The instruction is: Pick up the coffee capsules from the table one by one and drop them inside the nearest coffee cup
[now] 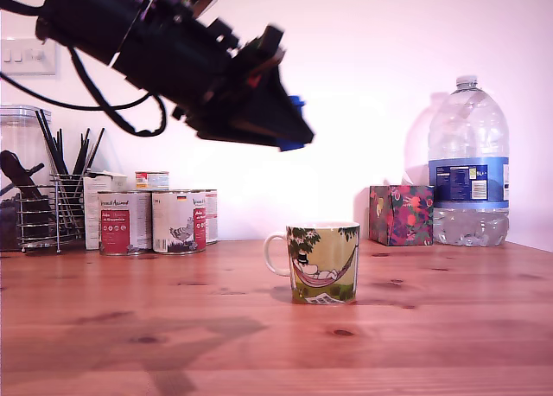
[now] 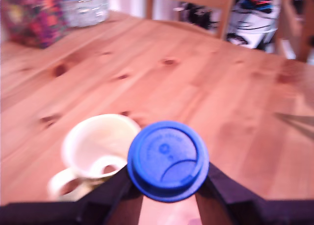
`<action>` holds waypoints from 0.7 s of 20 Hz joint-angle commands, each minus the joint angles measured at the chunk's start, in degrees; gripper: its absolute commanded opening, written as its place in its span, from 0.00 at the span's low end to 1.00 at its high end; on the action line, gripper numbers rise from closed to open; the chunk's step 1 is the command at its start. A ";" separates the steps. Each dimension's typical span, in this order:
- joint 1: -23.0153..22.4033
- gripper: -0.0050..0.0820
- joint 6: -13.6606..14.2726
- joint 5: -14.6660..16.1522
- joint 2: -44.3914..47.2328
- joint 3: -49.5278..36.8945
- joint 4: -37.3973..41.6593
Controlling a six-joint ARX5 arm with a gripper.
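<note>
**A:** Which step is the arm working through?

**B:** Carrying, I judge. The gripper (image 1: 290, 128) is hanging high above the table (image 1: 432, 327). Its fingers (image 2: 110, 193) are closing on a coffee capsule (image 2: 168, 158) from two sides, parted only by the capsule's width. In the wrist view the blue foil face is pointing at the camera.

**A:** Where is the coffee cup sitting?

**B:** The coffee cup (image 1: 324, 262) is standing upright on the table, handle toward the exterior view's left. The gripper tip is hovering well above it and slightly toward the exterior view's left of its centre. In the wrist view the white mouth is showing beside the capsule, not under it, and the capsule is partly covering the rim.

**A:** So what is the next move asking for?

**B:** Probably a short sideways shift to bring the capsule over the opening. After that, lowering toward the rim before letting go, since a drop from this height is risking a bounce out.

**A:** Are other capsules waiting?

**B:** None is showing on the table in either view.
</note>
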 commanded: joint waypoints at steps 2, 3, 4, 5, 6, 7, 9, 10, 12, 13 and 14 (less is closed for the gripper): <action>1.01 0.24 -0.13 -1.18 0.26 -1.92 0.59; 1.22 0.24 -0.11 -1.49 0.26 -1.92 0.66; 1.49 0.25 -0.11 -1.57 0.26 -1.92 0.66; 1.75 0.25 -0.11 -1.57 0.35 -1.92 0.74; 2.14 0.25 -0.09 -1.68 0.39 -1.90 0.94; 2.45 0.25 0.11 -1.97 0.70 -1.75 0.92; 3.06 0.25 0.09 -1.92 1.97 -0.46 0.57; 3.17 0.25 0.09 -1.95 2.95 0.57 -0.02; 3.30 0.25 0.09 -1.90 5.88 3.74 -1.86; 3.30 0.25 0.17 -1.86 7.50 5.55 -2.84; 3.30 0.25 0.28 -1.73 9.03 7.74 -4.28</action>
